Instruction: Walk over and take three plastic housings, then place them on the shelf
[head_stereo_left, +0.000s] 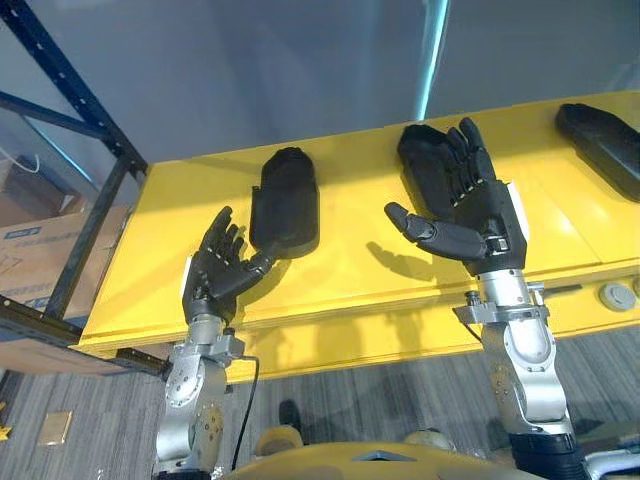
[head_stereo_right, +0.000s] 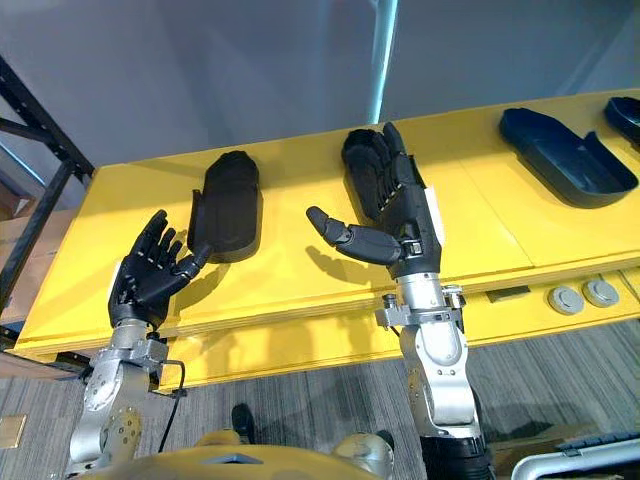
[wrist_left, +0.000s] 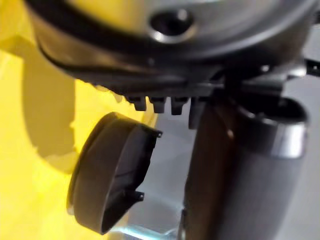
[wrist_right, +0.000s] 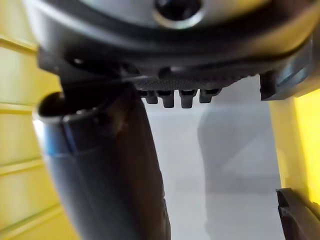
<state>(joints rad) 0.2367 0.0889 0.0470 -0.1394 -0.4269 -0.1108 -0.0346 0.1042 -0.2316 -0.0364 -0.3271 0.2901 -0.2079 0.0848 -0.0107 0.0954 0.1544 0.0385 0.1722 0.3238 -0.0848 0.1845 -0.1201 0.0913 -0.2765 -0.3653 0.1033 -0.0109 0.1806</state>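
- My left hand (head_stereo_left: 215, 265) is open, fingers loosely fanned and holding nothing. The left housing (head_stereo_left: 285, 200) lies on the yellow counter (head_stereo_left: 350, 275) just past its thumb. The thumb tip reaches the shell's near end, but I cannot tell whether it touches.
- My right hand (head_stereo_left: 470, 215) is also open and empty, fingers straight and thumb stuck out toward the other hand. The middle housing (head_stereo_left: 418, 150) sits right beyond its fingertips, partly hidden behind them.
- The third housing (head_stereo_right: 565, 155) lies well off to the outer side of the right hand, hollow side up.
- A dark blue rack (head_stereo_left: 90, 130) stands out past the left hand's outer side. I take it for the shelf.
- The left wrist view shows the shell as hollow, with thin walls and small ribs inside. I judge these parts light, stiff and smooth, likely to skid if pushed.
- I would grip across the narrow width near the middle, thumb on one long edge and fingers on the other. Pinching the thin rim hard might flex it.
- By my reading the task is barely begun, with no housing taken yet.
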